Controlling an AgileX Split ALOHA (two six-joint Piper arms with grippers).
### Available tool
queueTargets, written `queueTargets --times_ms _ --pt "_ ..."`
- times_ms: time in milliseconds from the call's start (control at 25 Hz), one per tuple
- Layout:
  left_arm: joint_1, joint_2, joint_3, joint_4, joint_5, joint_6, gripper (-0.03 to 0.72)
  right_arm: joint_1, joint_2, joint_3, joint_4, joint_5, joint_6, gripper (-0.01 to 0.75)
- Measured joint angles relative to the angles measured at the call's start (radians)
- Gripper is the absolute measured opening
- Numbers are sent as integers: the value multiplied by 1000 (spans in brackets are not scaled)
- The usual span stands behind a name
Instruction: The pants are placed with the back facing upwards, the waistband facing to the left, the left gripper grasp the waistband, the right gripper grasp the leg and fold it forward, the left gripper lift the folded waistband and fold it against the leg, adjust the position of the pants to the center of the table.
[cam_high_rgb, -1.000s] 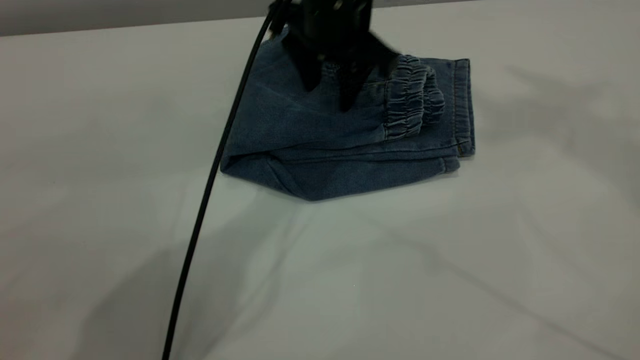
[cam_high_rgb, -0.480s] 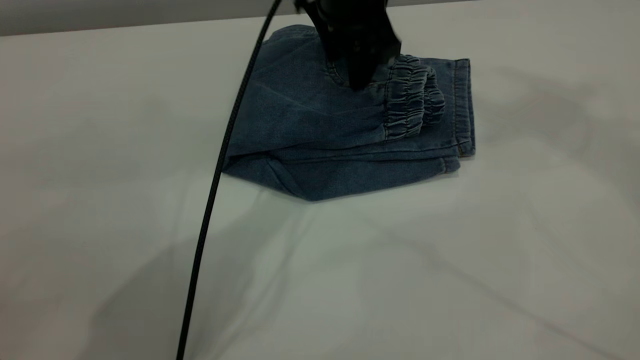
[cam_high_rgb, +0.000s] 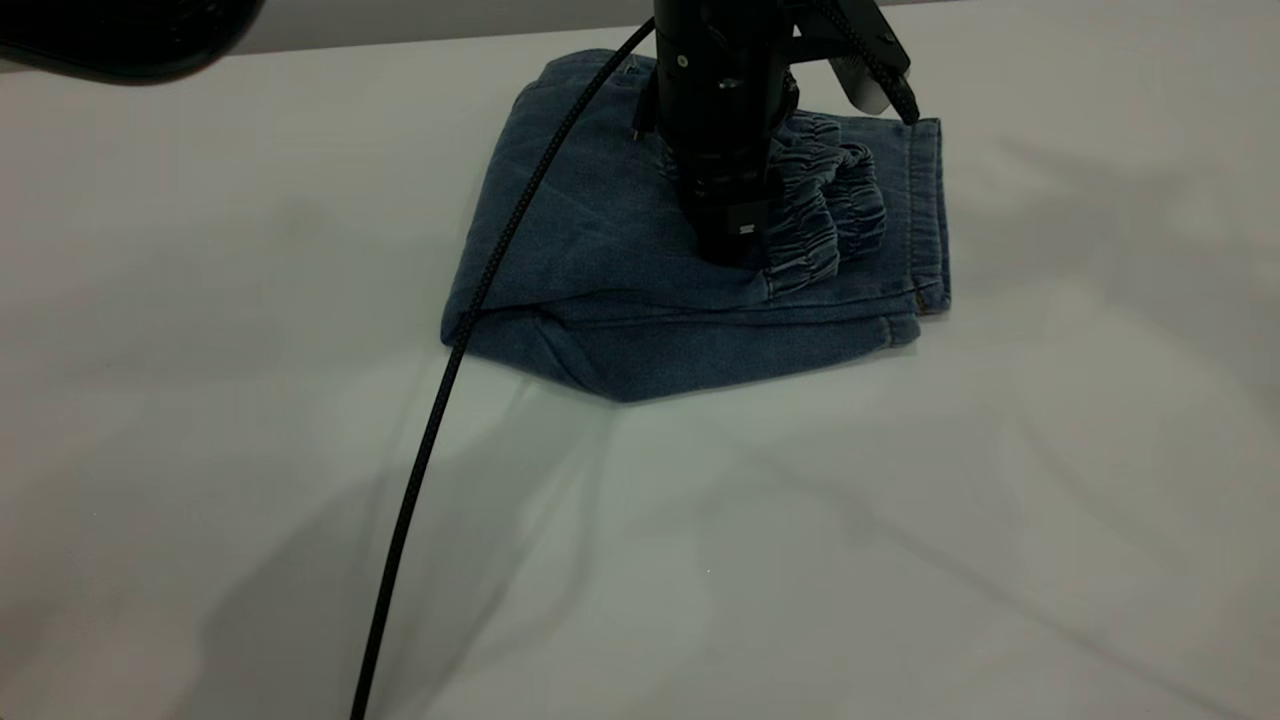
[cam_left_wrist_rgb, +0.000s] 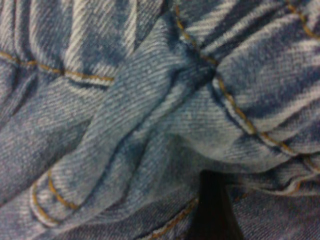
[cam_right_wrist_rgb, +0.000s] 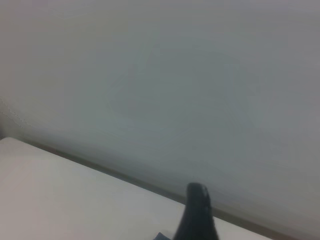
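A pale grey table (cam_high_rgb: 900, 520) fills the exterior view, with a strip of darker wall along its far edge. At the upper left corner a blurred dark shape (cam_high_rgb: 130, 35) intrudes that was absent half a second ago; it cannot be identified. A black braided cable (cam_high_rgb: 440, 400) runs from the near edge up across the left fold of the pants (cam_high_rgb: 600, 260), which lie folded at the far middle of the table, where they were before. The left gripper (cam_high_rgb: 735, 245) has come down since the earlier frames: a second ago it hung above the cloth, and now its black body stands upright with its tip pressed into the denim just beside the waistband (cam_high_rgb: 830, 215), which is doubled over onto the stitched hem of the leg (cam_high_rgb: 925, 210). Whether its fingers are spread or closed cannot be told; the left wrist view shows only bunched denim, orange stitching and one dark fingertip close up. The right gripper (cam_right_wrist_rgb: 197, 215) shows as one dark fingertip against blank wall, away from the pants; its opening cannot be judged. No writing or labels can be read.
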Motion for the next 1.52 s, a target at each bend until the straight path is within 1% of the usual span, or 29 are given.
queueTargets --times_ms 120,200,320,400,520,680,920,1080,1240,1400,1520 --pt "0 0 0 -20 -23 -84 454 0 0 0 0 0 -9 482" --pt "0 0 0 -28 -28 -175 454 0 0 0 0 0 -16 482" --pt "0 -1 0 -34 -26 -359 454 0 0 0 0 0 -17 482" --pt "0 -1 0 -38 -23 -441 454 0 0 0 0 0 -17 482" --pt "0 -3 0 -39 -6 -513 454 0 0 0 0 0 -18 482" --pt "0 -7 -26 -40 28 -502 454 0 0 0 0 0 -18 482" --pt "-2 -53 -141 -43 23 -437 454 0 -10 0 15 0 -1 482" --pt "-4 -108 -149 -41 26 -434 454 0 -47 0 44 0 2 482" --pt "-4 -182 -149 -4 27 -456 454 0 -103 0 101 0 29 482" --pt "-2 -267 -149 24 26 -521 454 0 -176 0 193 0 38 482" --pt "-1 -339 -149 44 26 -533 454 0 -231 28 259 -1 30 482"
